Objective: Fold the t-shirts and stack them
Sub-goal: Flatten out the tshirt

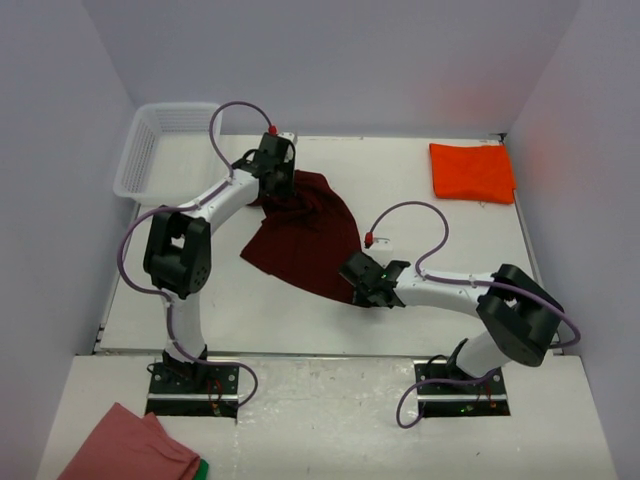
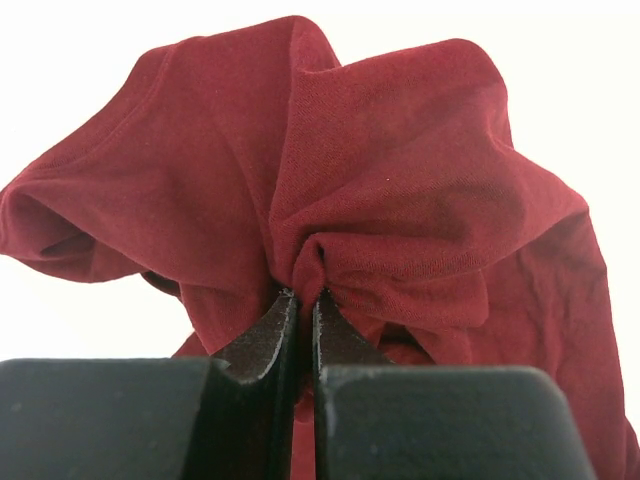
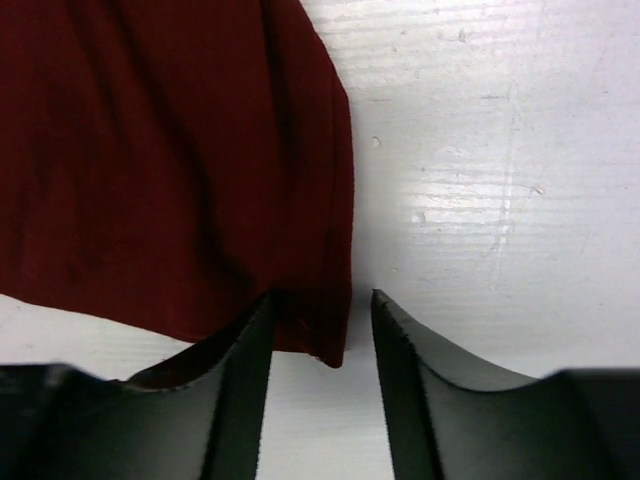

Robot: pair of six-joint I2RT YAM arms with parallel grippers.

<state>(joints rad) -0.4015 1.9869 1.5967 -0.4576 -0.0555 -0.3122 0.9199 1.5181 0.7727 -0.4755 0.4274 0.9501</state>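
Note:
The dark maroon t-shirt lies spread across the middle of the table, its far end lifted and bunched. My left gripper is shut on that bunched fabric; in the left wrist view the cloth is pinched between the tips. My right gripper is low at the shirt's near corner. In the right wrist view its jaws stand apart with the corner of the shirt between them, the fabric against the left finger and a gap to the right one. The orange-red t-shirt lies folded at the far right.
A white mesh basket stands at the far left corner. A salmon-pink cloth with a green edge lies on the near ledge, left of the arm bases. Walls close in on the table's left, back and right.

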